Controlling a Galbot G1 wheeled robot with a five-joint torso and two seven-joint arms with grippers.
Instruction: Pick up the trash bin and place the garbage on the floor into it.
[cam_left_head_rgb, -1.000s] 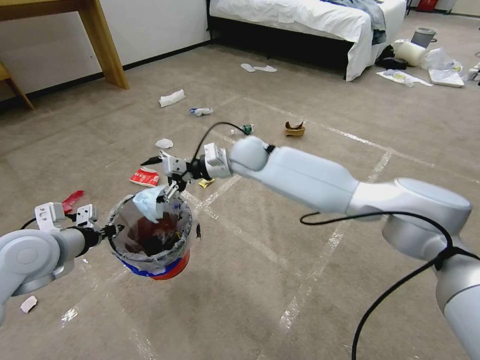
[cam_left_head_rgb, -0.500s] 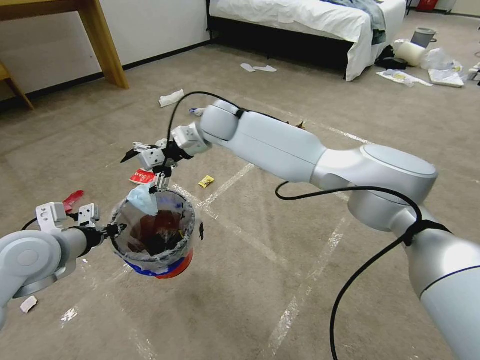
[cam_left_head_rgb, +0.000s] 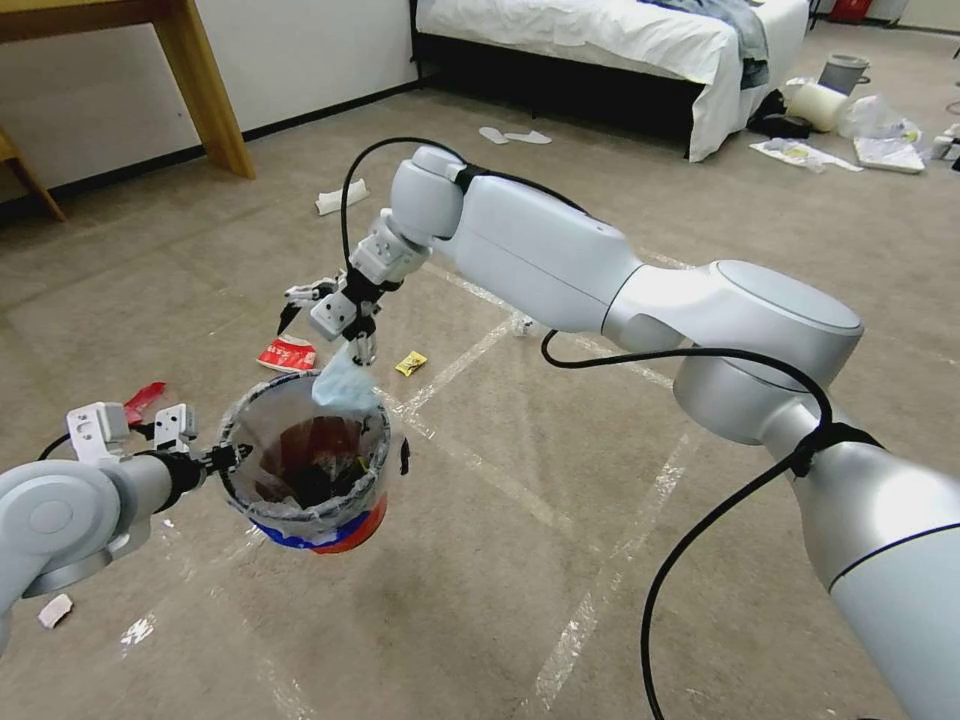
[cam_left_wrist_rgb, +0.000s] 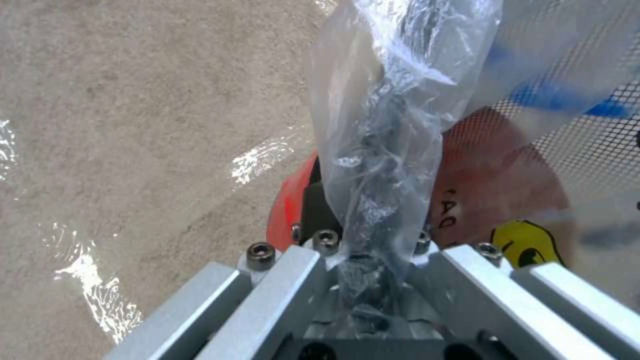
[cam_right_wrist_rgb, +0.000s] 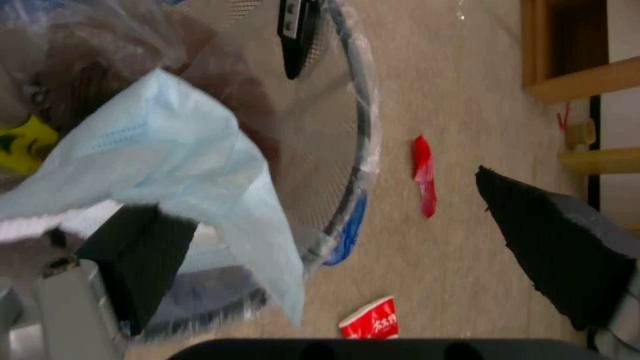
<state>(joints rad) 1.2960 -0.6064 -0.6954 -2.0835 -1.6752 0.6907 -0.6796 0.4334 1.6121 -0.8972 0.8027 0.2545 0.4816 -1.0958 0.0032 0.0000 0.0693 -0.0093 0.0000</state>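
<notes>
Left hand (cam_left_head_rgb: 215, 460) clamped on the lined rim of the small round red trash bin with blue band (cam_left_head_rgb: 310, 480), held off the beige carpet floor (cam_left_head_rgb: 520, 560); right hand (cam_left_head_rgb: 325, 320), spread wide, has the pale blue scrap (cam_left_head_rgb: 345, 385) hanging against one finger over the bin; red wrappers (cam_left_head_rgb: 287, 354), yellow wrapper (cam_left_head_rgb: 410, 363), white tissue (cam_left_head_rgb: 342, 196) remain.

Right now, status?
Left claw clamped on trash bin rim. Right claw open above it; pale blue scrap clinging to one finger. Nothing blocking.

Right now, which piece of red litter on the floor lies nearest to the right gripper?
The red-and-white wrapper, lying just below the right gripper beside the trash bin. The other red scrap lies farther off, by the left gripper.
</notes>
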